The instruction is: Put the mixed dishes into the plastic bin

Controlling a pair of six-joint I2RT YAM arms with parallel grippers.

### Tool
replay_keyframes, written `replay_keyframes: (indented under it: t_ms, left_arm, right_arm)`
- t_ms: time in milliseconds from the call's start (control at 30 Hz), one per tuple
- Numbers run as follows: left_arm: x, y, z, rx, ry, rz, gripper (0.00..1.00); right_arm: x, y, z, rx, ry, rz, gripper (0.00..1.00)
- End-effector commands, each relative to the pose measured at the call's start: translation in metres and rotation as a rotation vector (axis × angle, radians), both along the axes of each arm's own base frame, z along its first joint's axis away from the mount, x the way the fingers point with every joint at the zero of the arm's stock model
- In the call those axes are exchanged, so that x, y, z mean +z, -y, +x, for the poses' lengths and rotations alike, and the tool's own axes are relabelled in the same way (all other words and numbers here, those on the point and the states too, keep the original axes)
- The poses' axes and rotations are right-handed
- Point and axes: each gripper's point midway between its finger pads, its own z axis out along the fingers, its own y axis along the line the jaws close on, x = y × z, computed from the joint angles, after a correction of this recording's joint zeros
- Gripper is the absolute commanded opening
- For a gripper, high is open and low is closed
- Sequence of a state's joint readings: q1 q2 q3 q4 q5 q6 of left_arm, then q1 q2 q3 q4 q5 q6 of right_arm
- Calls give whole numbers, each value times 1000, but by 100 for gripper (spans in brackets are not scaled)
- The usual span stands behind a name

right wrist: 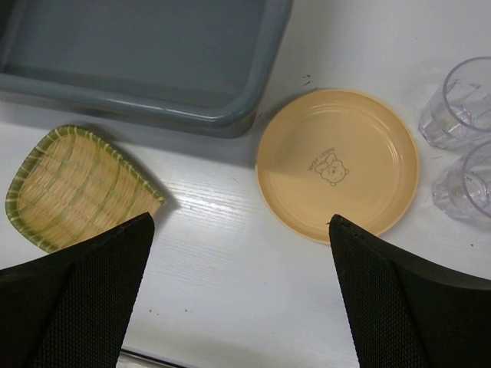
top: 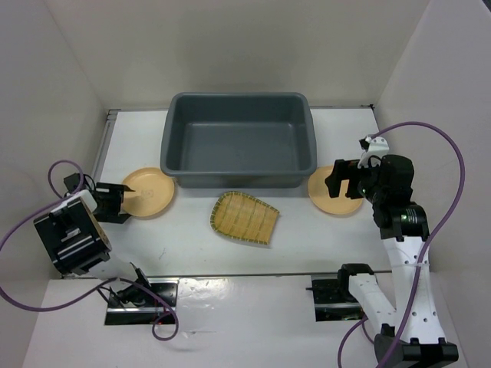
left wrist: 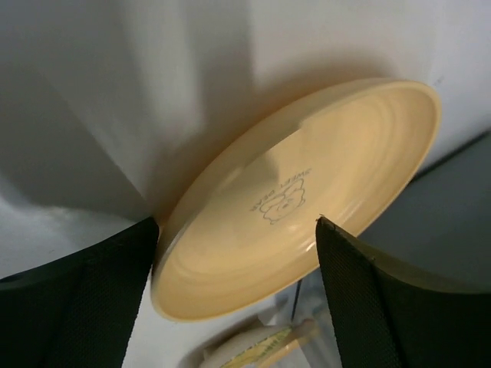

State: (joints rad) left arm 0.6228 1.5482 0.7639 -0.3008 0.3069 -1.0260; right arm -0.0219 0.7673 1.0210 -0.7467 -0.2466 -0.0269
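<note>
The dark grey plastic bin (top: 238, 138) stands at the back middle and has nothing in it. One tan-orange plate (top: 148, 192) lies left of it, a second plate (top: 334, 195) right of it, and the yellow ribbed tray (top: 244, 218) in front. My left gripper (top: 123, 201) is open at the left plate's near edge. In the left wrist view the plate (left wrist: 307, 192) fills the space between the fingers (left wrist: 92, 307). My right gripper (top: 345, 180) is open and hangs above the right plate (right wrist: 337, 161), holding nothing. The tray (right wrist: 77, 188) shows at the left of the right wrist view.
Two clear glasses (right wrist: 460, 103) (right wrist: 464, 184) stand right of the right plate. White walls close in the table on three sides. The bin wall (left wrist: 437, 222) is near the left plate. Purple cables loop beside both arms.
</note>
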Motion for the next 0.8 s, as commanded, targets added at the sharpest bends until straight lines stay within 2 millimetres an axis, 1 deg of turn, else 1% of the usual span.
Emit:
replay_keyframes:
  t_ms: [0, 67, 100, 133, 200, 233, 267, 300, 333, 367, 400, 433, 467, 500, 533, 567, 600, 667, 700, 767]
  left_arm:
    - [-33, 14, -7, -88, -17, -49, 88]
    - [-36, 17, -8, -100, -14, -58, 83]
    - [-36, 18, -5, -107, 4, -63, 80]
    - [-37, 19, -6, -107, 4, -63, 73]
    - [-36, 20, -5, -111, 11, -72, 64]
    - [-39, 21, -7, -120, 5, -73, 57]
    - [-39, 21, -7, -120, 5, -73, 35]
    - [-39, 21, -7, -120, 5, -73, 20]
    - [-40, 21, -7, -127, -4, -76, 7]
    - [-41, 23, -10, -127, -16, -85, 0]
    - [-40, 19, -8, -123, -16, -71, 0]
    - [-34, 13, -6, -114, -20, -41, 0]
    - [-31, 12, -10, -105, -46, -35, 0]
    - [-25, 7, -8, -89, -48, -17, 0]
    - [-6, 1, -3, -67, -20, 13, 0]
    - [14, -8, 8, -51, 23, 50, 0]
    - [41, -16, 17, -32, 78, 96, 0]
    - [78, -26, 29, 10, 142, 130, 0]
    - [105, -38, 47, 11, 181, 158, 0]
    - [126, -37, 57, 2, 215, 127, 0]
  right_arm:
    - [9, 1, 6, -12, 40, 0, 99]
    - [9, 1, 6, -12, 40, 0, 99]
    - [9, 1, 6, -12, 40, 0, 99]
    - [9, 1, 6, -12, 40, 0, 99]
    - [9, 2, 7, -25, 38, 4, 99]
    - [9, 2, 7, -25, 38, 4, 99]
    - [9, 2, 7, -25, 38, 4, 99]
    - [9, 2, 7, -25, 38, 4, 99]
    - [9, 2, 7, -25, 38, 4, 99]
    - [11, 2, 5, -25, 48, 4, 99]
    - [11, 3, 5, -33, 48, -1, 99]
    - [11, 4, 5, -33, 48, -1, 99]
    - [11, 4, 5, -33, 48, -1, 99]
    - [11, 4, 5, -33, 48, -1, 99]
    - [11, 4, 5, -33, 48, -1, 99]
    - [11, 4, 5, -33, 48, -1, 99]
    - [13, 3, 4, -33, 58, -1, 99]
    - [13, 3, 4, -33, 58, -1, 99]
    - [15, 3, 2, -33, 67, -1, 99]
    - [15, 3, 2, -33, 67, -1, 99]
